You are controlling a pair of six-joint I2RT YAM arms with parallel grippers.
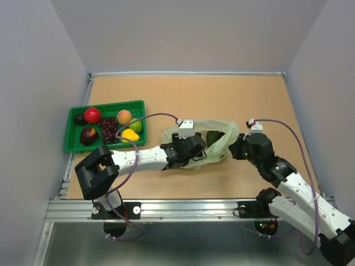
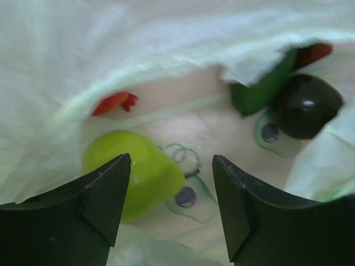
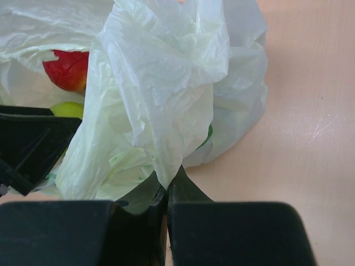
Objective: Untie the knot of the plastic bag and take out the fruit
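The pale green plastic bag (image 1: 222, 136) lies mid-table with its mouth open; the knot is out of view. My left gripper (image 2: 172, 166) is inside the bag, jaws open. A lime-green fruit (image 2: 133, 172) rests against its left finger (image 2: 105, 194), and only part of it lies in the gap. A dark avocado (image 2: 305, 105) lies farther in at the right. My right gripper (image 3: 169, 180) is shut on a fold of the plastic bag (image 3: 161, 94) at its right side. A red pomegranate (image 3: 69, 69) shows through the opening.
A green tray (image 1: 111, 104) at the left holds a red apple (image 1: 92, 114), a peach (image 1: 124, 116), purple grapes (image 1: 108, 128), a yellow pear shape (image 1: 130, 134) and other pieces. Grey walls surround the wooden table (image 1: 183, 94).
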